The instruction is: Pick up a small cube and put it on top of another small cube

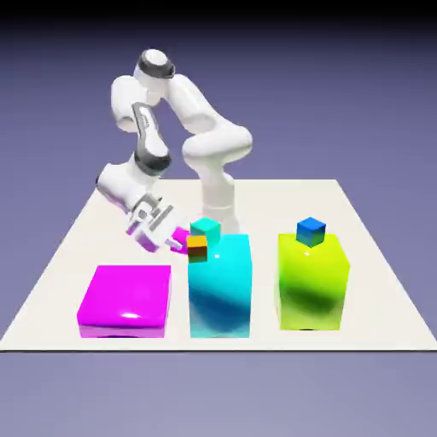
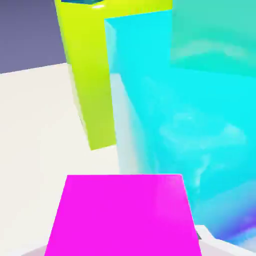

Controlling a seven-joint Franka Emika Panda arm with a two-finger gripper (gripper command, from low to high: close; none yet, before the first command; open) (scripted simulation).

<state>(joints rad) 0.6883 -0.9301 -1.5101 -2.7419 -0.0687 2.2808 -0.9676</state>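
Fingers [image 1: 174, 245] are closed on a magenta piece [image 2: 124, 215]; it shows large between them in the hand view, its flat face narrowing away from them. They slant down toward the exterior view's right; just past them on that side sits the small orange cube [image 1: 197, 248], against the front left upper edge of the cyan block [image 1: 220, 294]; whether it touches the magenta piece or rests on the block, I cannot tell. The cube looks level, its darker brown face toward the exterior camera and its orange face up; being a cube, it shows no long axis.

Near it, on the cyan block, is the teal cube [image 1: 205, 230]; farther to the fingers' right in the exterior view, a blue cube [image 1: 311, 231] tops the yellow-green block [image 1: 312, 282]; below the fingers and to the left lies a low magenta block [image 1: 126, 300]. The table [image 1: 256, 213] is cream, with a glossy sheen on the blocks; behind is a plain blue-violet backdrop [image 1: 358, 102].
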